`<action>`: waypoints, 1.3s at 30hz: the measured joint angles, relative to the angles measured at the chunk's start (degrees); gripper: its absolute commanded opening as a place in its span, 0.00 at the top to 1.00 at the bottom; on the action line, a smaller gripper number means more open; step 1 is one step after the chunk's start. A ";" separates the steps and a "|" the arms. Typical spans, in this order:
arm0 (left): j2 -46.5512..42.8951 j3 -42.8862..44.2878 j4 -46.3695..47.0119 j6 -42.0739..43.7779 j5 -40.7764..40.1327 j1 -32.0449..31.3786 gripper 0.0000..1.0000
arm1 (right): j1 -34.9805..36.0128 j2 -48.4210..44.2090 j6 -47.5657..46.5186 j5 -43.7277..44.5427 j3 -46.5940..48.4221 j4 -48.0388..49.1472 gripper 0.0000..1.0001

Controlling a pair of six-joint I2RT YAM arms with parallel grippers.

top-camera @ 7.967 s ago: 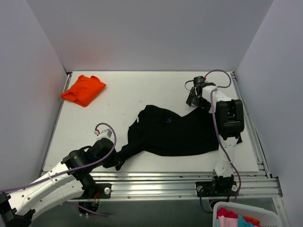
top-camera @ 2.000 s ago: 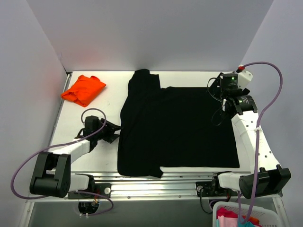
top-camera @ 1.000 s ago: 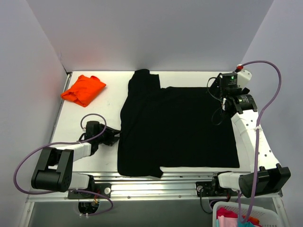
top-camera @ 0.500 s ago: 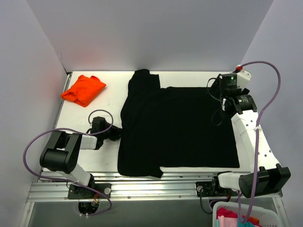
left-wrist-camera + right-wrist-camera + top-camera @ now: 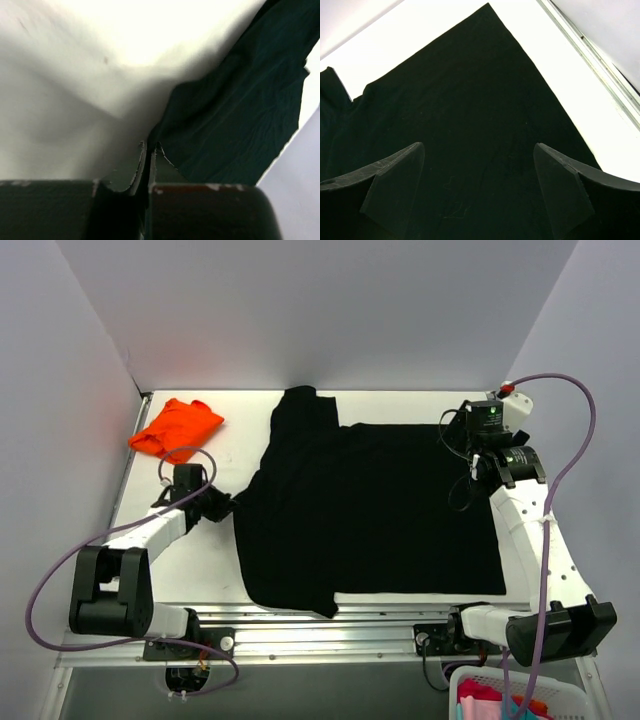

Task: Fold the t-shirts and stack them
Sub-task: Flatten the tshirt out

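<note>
The black shirt (image 5: 370,510) is soft, matt cloth, faintly creased; the orange shirt (image 5: 176,428) is cloth too. The white table (image 5: 200,565) looks smooth, its near rail (image 5: 330,628) ribbed metal.

A: Big shirt (image 5: 380,510)?
B: Plain black.
A: Small shirt (image 5: 175,428)?
B: Plain bright orange.
A: Table (image 5: 200,560)?
B: White; rail (image 5: 330,625) silver.
A: Left arm (image 5: 150,530), right arm (image 5: 530,530)?
B: White, black joints; cables (image 5: 570,440) purple.
A: Basket (image 5: 510,676)?
B: White; cloth (image 5: 480,695) inside pink, orange, teal.
</note>
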 measured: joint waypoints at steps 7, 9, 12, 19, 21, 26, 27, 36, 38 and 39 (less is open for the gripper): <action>-1.22 8.41 -11.50 7.80 -3.54 4.90 0.88 | 0.00 -0.13 0.02 -0.04 -0.52 0.07 0.13; -0.63 8.52 -14.21 9.20 -4.07 6.10 0.68 | 0.00 -0.15 0.00 -0.04 -0.52 0.09 0.13; 0.81 8.52 -19.21 10.54 -4.83 8.24 0.13 | 0.00 -0.24 -0.02 -0.07 -0.52 0.07 0.13; 0.94 10.08 -28.70 10.64 -6.75 9.44 0.06 | 0.00 -1.81 -0.02 -0.07 -0.52 0.07 0.13; -0.17 11.32 -29.14 11.10 -7.30 9.44 0.06 | 0.00 -2.47 0.00 -0.07 -0.55 0.07 0.13; -1.25 17.97 -26.23 12.98 -6.47 9.57 0.12 | 0.00 -3.23 0.04 -0.07 -0.83 0.13 0.13; -0.42 19.32 -25.00 13.07 -5.16 9.66 0.12 | 0.00 -3.23 0.09 -0.07 -1.01 0.22 0.13; 28.74 40.46 -11.91 13.51 9.51 9.70 0.23 | 0.00 -1.07 2.03 -0.79 -1.46 0.87 0.14; 35.15 44.94 -10.49 13.57 11.98 9.49 0.23 | 0.00 -0.79 2.47 -0.79 -1.46 0.83 0.14; 37.53 46.49 -10.14 13.53 13.03 9.38 0.23 | 0.00 -0.74 2.49 -0.79 -1.46 0.83 0.14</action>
